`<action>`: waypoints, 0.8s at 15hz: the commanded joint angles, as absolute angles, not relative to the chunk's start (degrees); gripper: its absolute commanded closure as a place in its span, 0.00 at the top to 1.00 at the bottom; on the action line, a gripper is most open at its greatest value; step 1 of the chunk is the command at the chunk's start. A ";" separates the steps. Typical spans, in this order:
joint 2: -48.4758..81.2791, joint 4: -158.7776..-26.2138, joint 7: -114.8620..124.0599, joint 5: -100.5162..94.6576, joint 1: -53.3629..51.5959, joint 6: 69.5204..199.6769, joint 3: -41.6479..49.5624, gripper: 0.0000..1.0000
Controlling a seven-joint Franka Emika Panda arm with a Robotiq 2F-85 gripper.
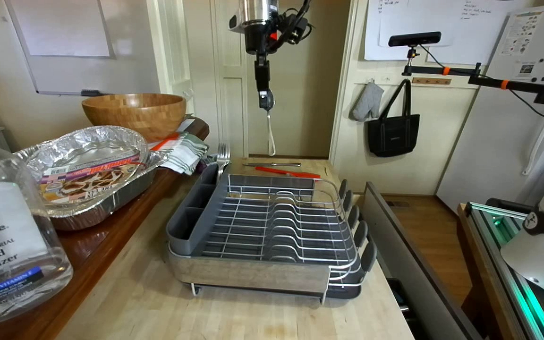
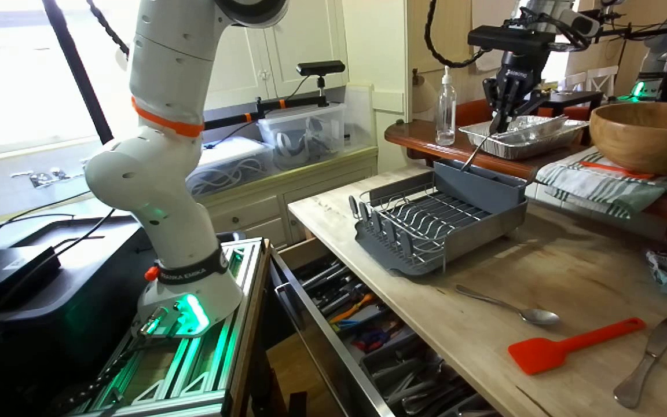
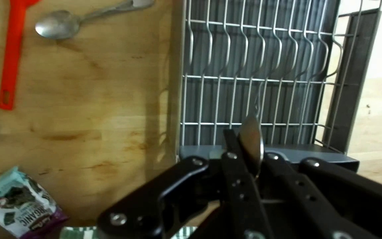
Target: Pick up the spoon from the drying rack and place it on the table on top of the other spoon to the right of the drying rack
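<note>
My gripper [image 1: 266, 100] is shut on the bowl end of a silvery spoon [image 1: 271, 137], whose thin handle hangs down. In an exterior view the gripper [image 2: 498, 124] is above the wire slots of the drying rack [image 2: 484, 229], with the spoon handle [image 2: 475, 152] slanting down. I cannot tell how high its tip is. In the wrist view the spoon bowl [image 3: 252, 137] stands edge-on between the fingers, with the wire rack [image 3: 176, 66] below. The other spoon [image 2: 536, 316] lies on the wooden table [image 2: 571, 260], beside the rack; it also shows in the wrist view [image 3: 57, 25].
A red spatula [image 2: 571, 346], a knife [image 2: 649, 359] and a snack bag [image 3: 22, 205] lie on the table. Forks [image 1: 223, 155] stand in the rack's holder. A drawer [image 2: 368, 330] is open under the table edge. A foil pan [image 1: 97, 189] and wooden bowl [image 1: 135, 113] are alongside.
</note>
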State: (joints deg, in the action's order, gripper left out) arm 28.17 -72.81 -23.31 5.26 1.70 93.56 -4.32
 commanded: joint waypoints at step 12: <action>20.77 -86.48 -15.86 -0.55 2.90 89.28 0.13 0.02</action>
